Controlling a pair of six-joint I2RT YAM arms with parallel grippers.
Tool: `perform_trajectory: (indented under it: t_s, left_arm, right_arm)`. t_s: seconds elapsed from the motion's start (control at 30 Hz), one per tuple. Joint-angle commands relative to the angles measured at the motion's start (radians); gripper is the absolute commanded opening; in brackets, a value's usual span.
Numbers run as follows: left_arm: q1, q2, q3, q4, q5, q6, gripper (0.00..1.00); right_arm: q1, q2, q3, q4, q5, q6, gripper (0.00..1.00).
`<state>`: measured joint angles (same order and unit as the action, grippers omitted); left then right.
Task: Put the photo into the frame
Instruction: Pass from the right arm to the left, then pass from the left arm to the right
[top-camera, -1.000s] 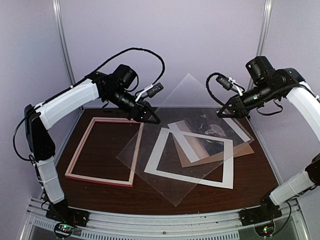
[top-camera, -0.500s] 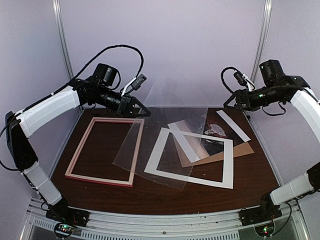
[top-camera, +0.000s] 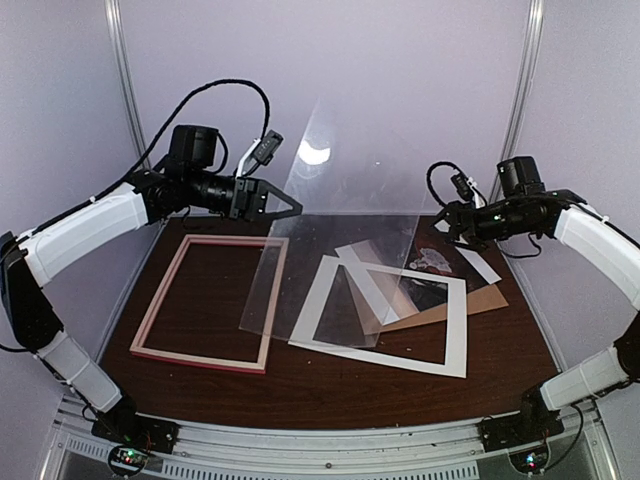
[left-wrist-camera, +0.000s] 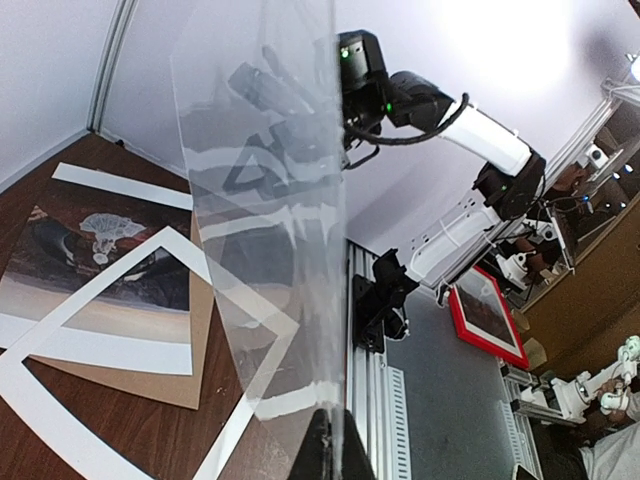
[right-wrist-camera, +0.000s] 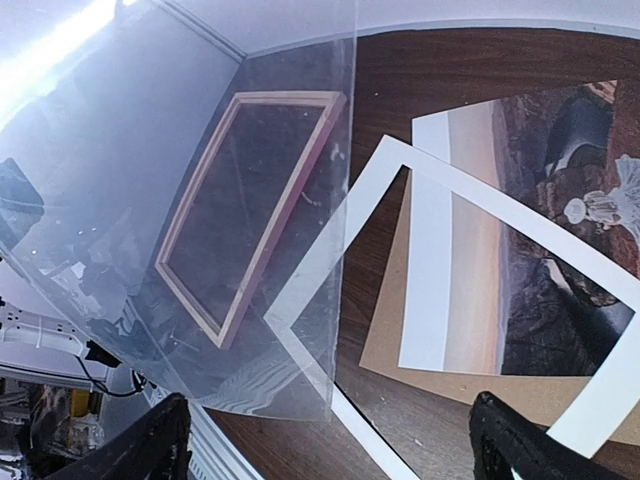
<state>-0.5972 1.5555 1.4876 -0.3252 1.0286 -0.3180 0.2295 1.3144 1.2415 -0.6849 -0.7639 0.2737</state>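
You had left gripper (top-camera: 288, 206) clamped on clear sheet (top-camera: 340, 250), right gripper (top-camera: 443, 222) spread, empty. You needed sheet squared over frame (top-camera: 158, 300), lowered slowly, clear of photo (top-camera: 432, 262).

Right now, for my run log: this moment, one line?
left jaws shut on clear sheet | right jaws open | photo outside frame

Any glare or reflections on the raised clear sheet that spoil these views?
Top external view: a bright light spot sits high on the clear sheet, the rest reads fine. Left wrist view: sheet nearly edge-on, its reflections warping the mat behind. Right wrist view: a glare streak upper left, and the frame looks hazy through the sheet.
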Motion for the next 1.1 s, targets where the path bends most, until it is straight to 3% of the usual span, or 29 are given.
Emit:
perform_trajectory:
  t_s: [0.0,0.43,0.57,0.73,1.07]
  left_arm:
    - [0.004,-0.047,-0.014,0.189,0.057,-0.096,0.0]
    - [0.004,-0.042,-0.087,0.499,0.086,-0.317,0.0]
    - [0.005,-0.04,-0.101,0.498,0.065,-0.317,0.0]
    - [0.027,-0.046,-0.133,0.501,0.023,-0.337,0.0]
    - [0.08,-0.084,-0.204,0.46,-0.082,-0.339,0.0]
  right_arm:
    - [0.031,0.019,-0.036,0.168,-0.079,0.078,0.97]
    - [0.102,0.066,-0.131,0.526,-0.216,0.211,0.99]
    - [0.117,0.067,-0.125,0.576,-0.252,0.227,0.92]
    - [0.116,0.052,-0.132,0.587,-0.279,0.224,0.74]
    - [0.099,0.029,-0.142,0.621,-0.302,0.252,0.62]
